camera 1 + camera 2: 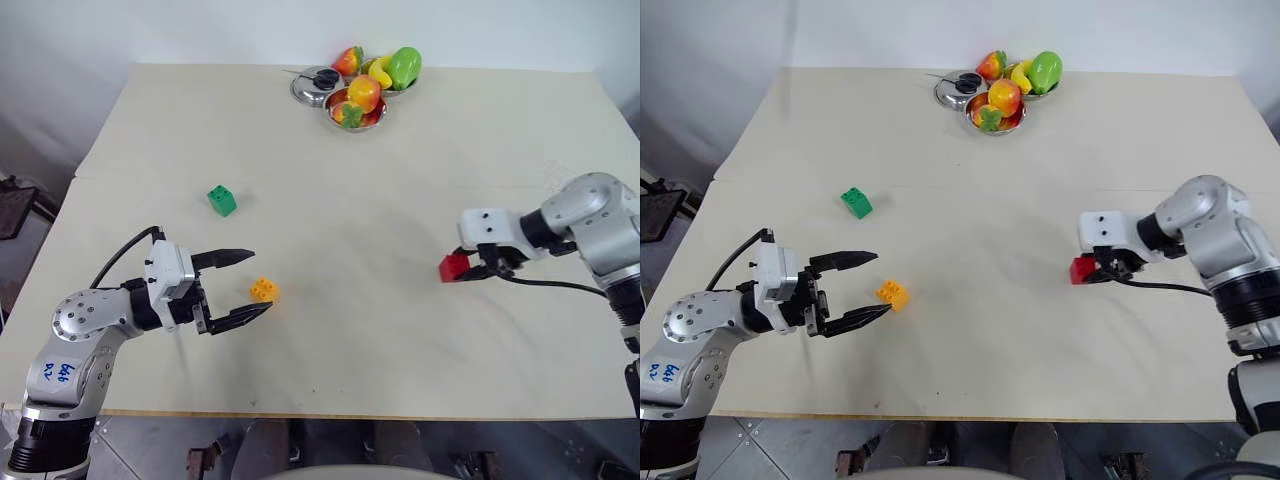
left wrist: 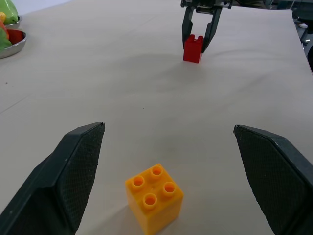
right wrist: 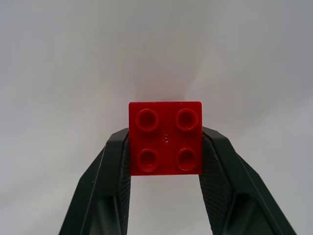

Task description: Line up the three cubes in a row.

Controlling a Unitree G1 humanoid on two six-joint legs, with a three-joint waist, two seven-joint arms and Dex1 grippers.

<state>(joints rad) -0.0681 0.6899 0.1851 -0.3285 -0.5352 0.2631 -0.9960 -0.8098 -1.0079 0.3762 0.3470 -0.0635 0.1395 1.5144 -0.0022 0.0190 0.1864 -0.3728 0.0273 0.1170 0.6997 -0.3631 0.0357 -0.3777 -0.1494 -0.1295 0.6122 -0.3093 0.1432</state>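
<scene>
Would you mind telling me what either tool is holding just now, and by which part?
The right tool grips the red cube by two opposite side faces, studs facing the wrist camera. The left tool is open, holding nothing.

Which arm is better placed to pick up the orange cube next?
Left. The left hand is open right beside the orange cube, while the right hand is shut on the red cube.

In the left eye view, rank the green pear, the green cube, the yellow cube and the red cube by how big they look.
1. Green pear, clearly largest.
2. Green cube, yellow cube and red cube look about alike; the red cube is partly hidden by the right gripper, so I won't rank them.
</scene>
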